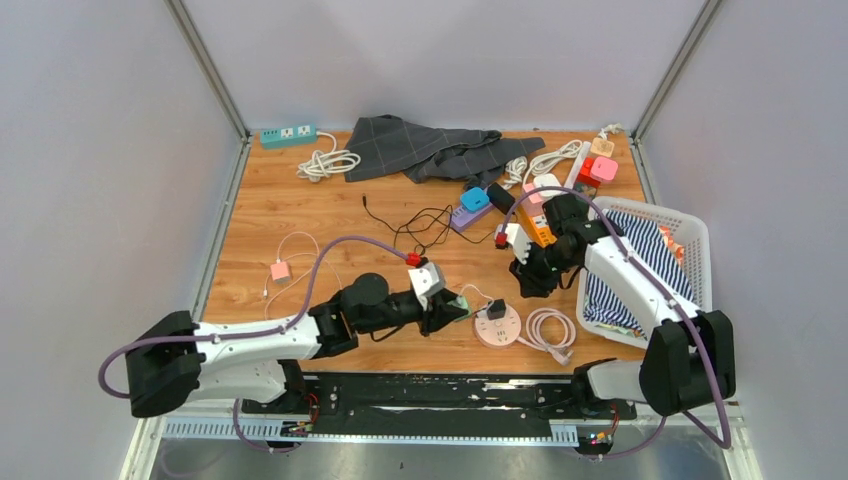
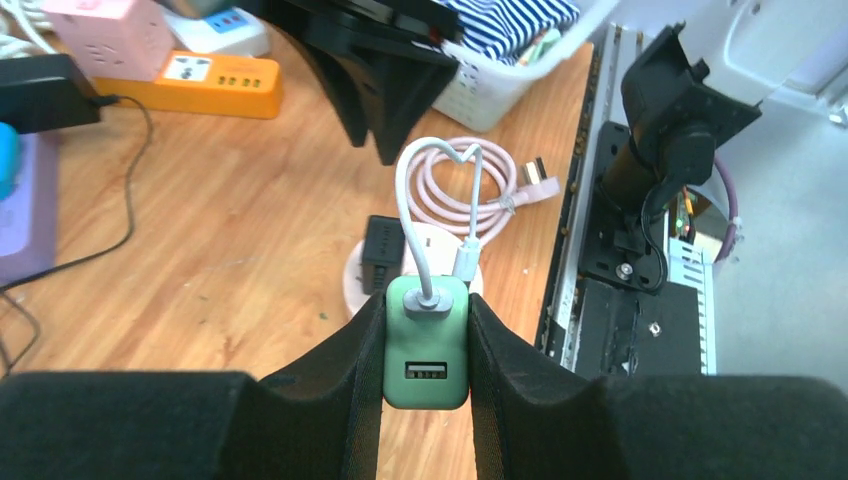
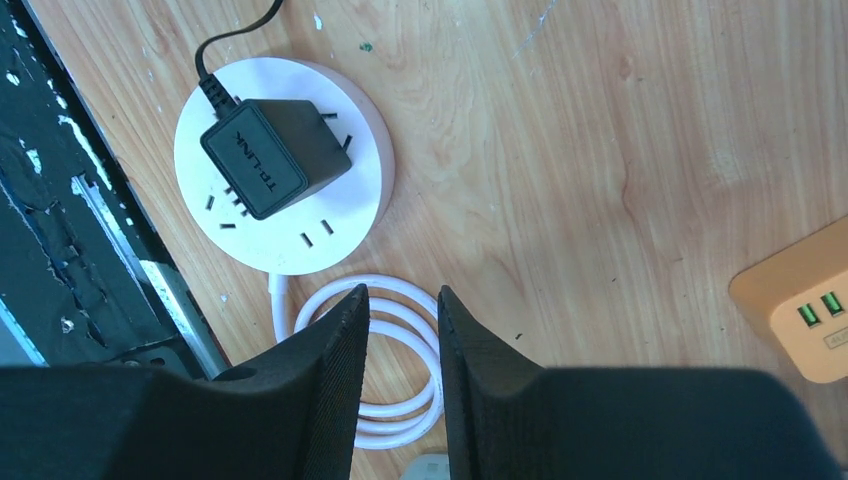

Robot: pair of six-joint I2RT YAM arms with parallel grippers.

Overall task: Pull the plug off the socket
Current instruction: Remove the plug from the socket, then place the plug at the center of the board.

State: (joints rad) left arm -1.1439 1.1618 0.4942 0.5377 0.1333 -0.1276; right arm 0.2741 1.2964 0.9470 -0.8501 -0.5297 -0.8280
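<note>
Left claw [image 2: 427,310] clamps green charger [image 2: 427,372]; right claw [image 3: 403,300] apart, empty. Black plug [image 3: 268,155], front, right of centre, looks rigid, light: grip flat sides.

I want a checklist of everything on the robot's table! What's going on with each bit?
Surface: wooden table, crowded at the back.
Job's things: black plug sits on the round socket; green charger held near it.
Clutter: grey cloth, teal power strip, basket.
Grippers: left gripper shut on the green charger; right gripper open, holding nothing.
Cables: pink coil, black wire.
Surroundings: grey walls.
</note>
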